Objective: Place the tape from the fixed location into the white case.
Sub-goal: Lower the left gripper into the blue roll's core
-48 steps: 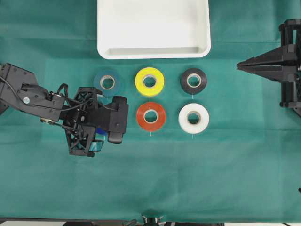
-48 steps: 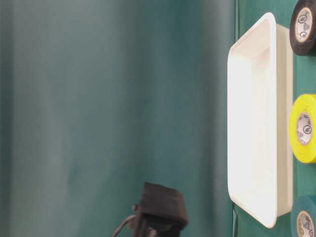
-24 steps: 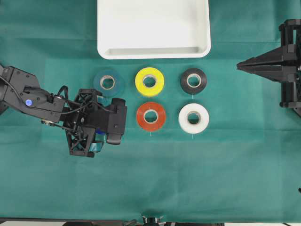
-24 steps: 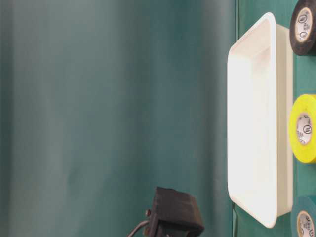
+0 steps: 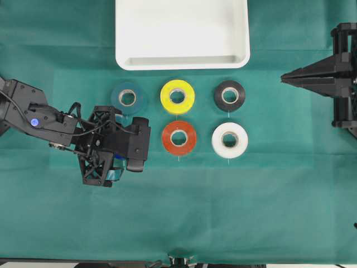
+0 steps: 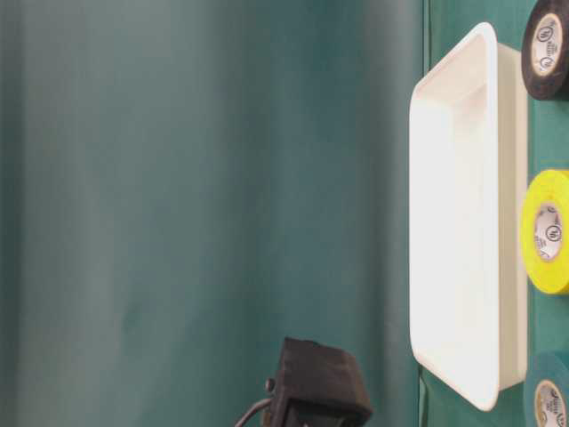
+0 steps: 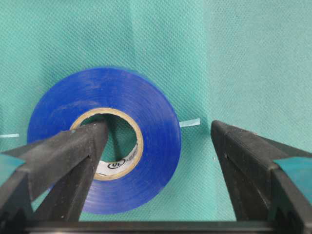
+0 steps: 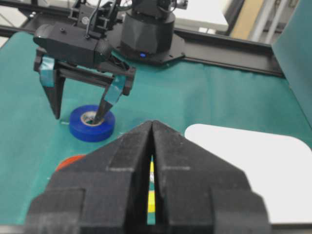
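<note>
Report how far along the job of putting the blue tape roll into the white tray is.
Done: the left hand has reached the royal-blue tape roll, open, one finger in the cardboard core, the other outside the roll.
In hand: nothing gripped yet; the roll lies flat on the green cloth.
Left: close, lift, carry it to the shallow white plastic tray, which holds nothing visible. The right hand is shut, parked aside.

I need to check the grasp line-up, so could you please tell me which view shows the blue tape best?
The left wrist view: the tape fills it, core visible. The right wrist view shows it small; overhead only a sliver under the left gripper; table-level, none.
</note>
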Tool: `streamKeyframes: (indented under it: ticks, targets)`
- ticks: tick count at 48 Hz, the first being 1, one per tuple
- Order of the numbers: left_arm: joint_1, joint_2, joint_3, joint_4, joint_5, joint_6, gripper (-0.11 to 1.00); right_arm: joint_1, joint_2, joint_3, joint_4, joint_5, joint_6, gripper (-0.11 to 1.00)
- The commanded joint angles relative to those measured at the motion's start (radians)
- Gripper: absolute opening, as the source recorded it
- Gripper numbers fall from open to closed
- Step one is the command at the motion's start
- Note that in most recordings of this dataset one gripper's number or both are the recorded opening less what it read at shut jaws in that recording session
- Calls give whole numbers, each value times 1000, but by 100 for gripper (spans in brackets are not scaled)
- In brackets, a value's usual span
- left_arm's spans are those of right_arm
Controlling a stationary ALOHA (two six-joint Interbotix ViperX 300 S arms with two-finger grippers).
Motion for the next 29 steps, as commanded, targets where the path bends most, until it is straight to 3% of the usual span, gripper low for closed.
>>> streamKeyframes:
  ticks: [1, 10, 21, 29]
  targets:
    - [2, -8, -5, 0, -5, -2, 95, -2, 5, -23, 0, -3, -2, 0]
    - [6, -9, -8, 0, -5, 0, 84, 0, 5, -23, 2, 0, -2, 0]
    - [9, -9, -9, 0, -5, 0, 25, -2, 6, -23, 0, 3, -2, 0]
    - [9, -9, -12, 0, -5, 0, 25, -2, 9, -23, 0, 3, -2, 0]
